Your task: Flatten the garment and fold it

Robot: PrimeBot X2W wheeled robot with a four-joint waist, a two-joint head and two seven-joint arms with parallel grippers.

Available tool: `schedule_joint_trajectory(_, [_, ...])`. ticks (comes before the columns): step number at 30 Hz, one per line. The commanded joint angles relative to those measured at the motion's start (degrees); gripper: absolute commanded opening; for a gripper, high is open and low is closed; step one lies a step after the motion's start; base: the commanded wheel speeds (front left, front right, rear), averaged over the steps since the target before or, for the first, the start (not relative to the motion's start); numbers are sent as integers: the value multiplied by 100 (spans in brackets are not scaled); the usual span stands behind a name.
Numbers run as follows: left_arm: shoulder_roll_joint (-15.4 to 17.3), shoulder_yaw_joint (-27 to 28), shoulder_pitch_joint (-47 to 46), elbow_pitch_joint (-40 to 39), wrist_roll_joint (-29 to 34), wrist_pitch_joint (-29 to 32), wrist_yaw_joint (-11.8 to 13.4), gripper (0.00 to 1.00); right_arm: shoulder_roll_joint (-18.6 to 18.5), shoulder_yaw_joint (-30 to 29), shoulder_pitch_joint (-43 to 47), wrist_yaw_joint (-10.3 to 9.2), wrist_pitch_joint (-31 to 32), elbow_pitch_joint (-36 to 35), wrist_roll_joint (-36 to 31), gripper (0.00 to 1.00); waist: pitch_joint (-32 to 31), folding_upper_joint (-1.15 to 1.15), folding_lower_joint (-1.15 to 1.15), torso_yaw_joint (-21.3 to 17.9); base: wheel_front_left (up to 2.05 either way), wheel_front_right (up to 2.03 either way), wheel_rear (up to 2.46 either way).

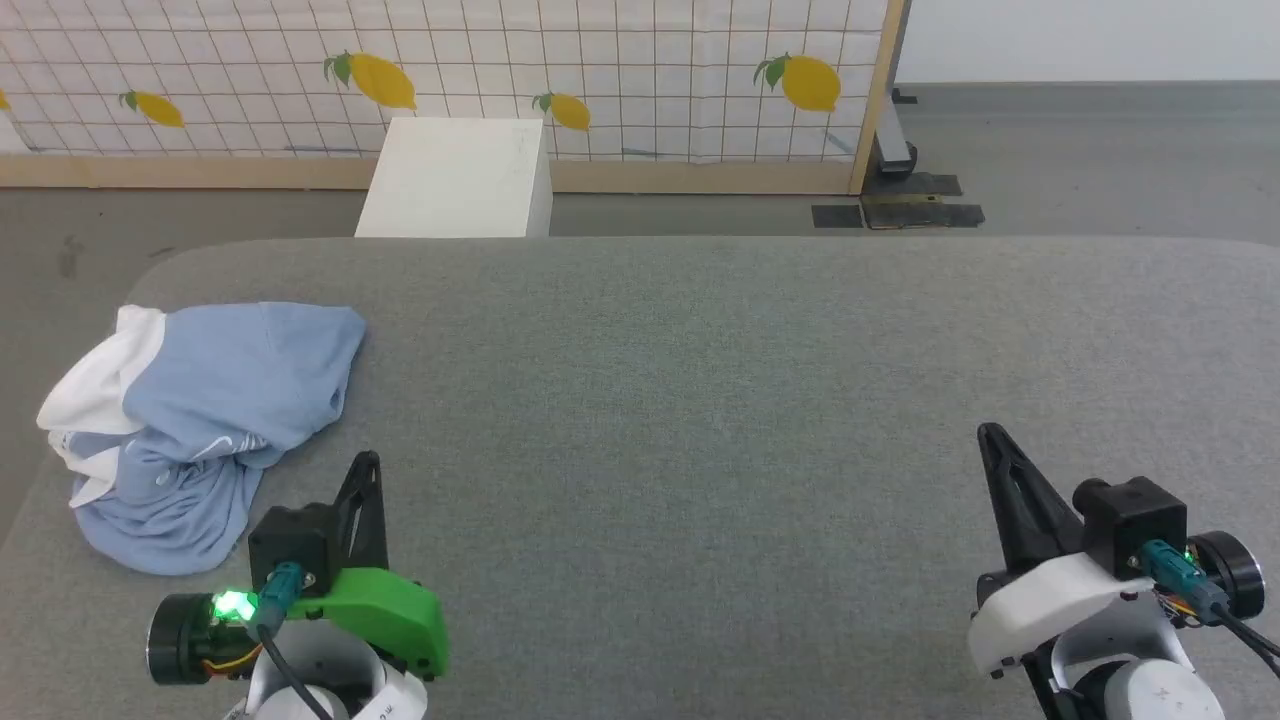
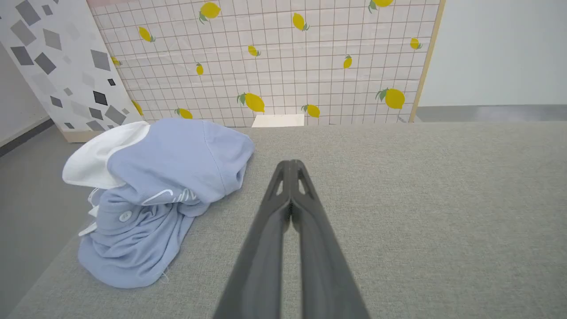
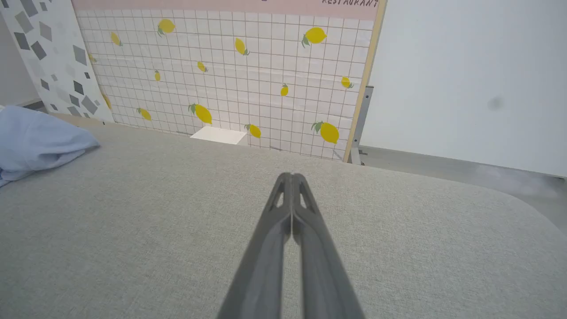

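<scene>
The garment (image 1: 200, 420) is a light blue shirt with white parts, lying crumpled in a heap at the left edge of the grey table (image 1: 700, 400). In the left wrist view the garment (image 2: 159, 195) shows a white button and a bit of white cursive logo. My left gripper (image 1: 368, 462) is shut and empty, just right of the heap and apart from it. My right gripper (image 1: 990, 432) is shut and empty at the lower right, far from the garment. In the right wrist view the garment (image 3: 35, 141) lies at the far left, with the gripper (image 3: 291, 176) over bare table.
A white box (image 1: 455, 180) stands on the floor behind the table's far edge. A tiled lemon-print screen (image 1: 500, 70) runs along the back. The table's left edge lies right beside the heap, with grey floor (image 1: 70, 250) beyond.
</scene>
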Motion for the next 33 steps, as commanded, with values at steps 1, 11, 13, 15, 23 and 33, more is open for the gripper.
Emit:
schedule_joint_trajectory(1, [-30, 17, 69, -14, 58, 8, -6, 0, 7, 8, 82, -9, 1, -30, -36, 0, 0, 0, 0, 0, 0, 0, 0])
schedule_joint_trajectory(11, [-30, 17, 69, -14, 58, 8, -6, 0, 7, 8, 82, -9, 1, -30, -36, 0, 0, 0, 0, 0, 0, 0, 0])
schedule_joint_trajectory(13, [-30, 17, 69, -14, 58, 8, -6, 0, 7, 8, 82, -9, 1, -30, -36, 0, 0, 0, 0, 0, 0, 0, 0])
schedule_joint_trajectory(15, [-30, 17, 69, -14, 58, 8, -6, 0, 7, 8, 82, -9, 1, -30, -36, 0, 0, 0, 0, 0, 0, 0, 0])
schedule_joint_trajectory(23, [-30, 17, 69, -14, 58, 8, -6, 0, 7, 8, 82, -9, 1, -30, -36, 0, 0, 0, 0, 0, 0, 0, 0])
schedule_joint_trajectory(33, [-30, 17, 69, -14, 58, 8, -6, 0, 7, 8, 82, -9, 1, -30, -36, 0, 0, 0, 0, 0, 0, 0, 0])
